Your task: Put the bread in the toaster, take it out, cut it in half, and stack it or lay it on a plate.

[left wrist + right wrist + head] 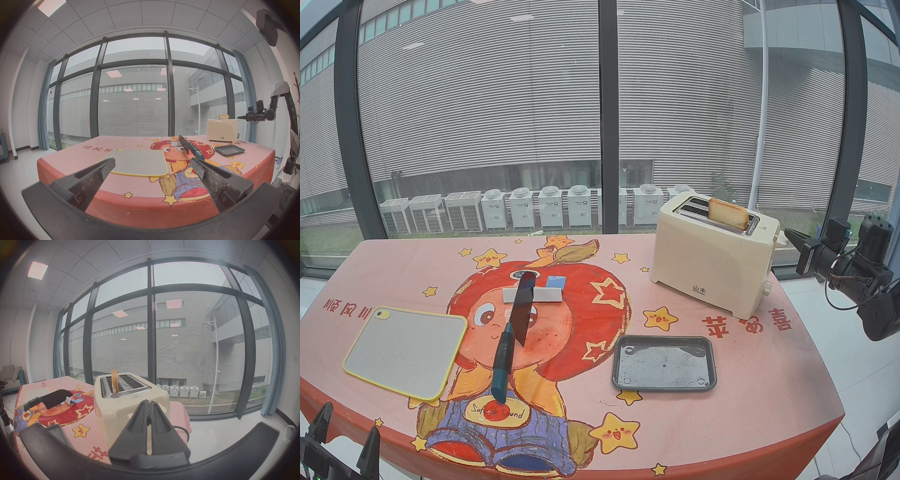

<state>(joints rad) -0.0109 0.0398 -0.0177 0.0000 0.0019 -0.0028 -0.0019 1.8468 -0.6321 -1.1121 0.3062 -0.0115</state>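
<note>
Bread [729, 214] upright in toaster [709, 265], lengthwise w/ slot [695, 208].

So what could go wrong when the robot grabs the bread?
The bread sticks only a little out of the toaster, so it might slip or crumble. The right gripper has its fingers shut; unopened, it would just poke the slice. The knife leans on a small block and could get knocked.
</note>
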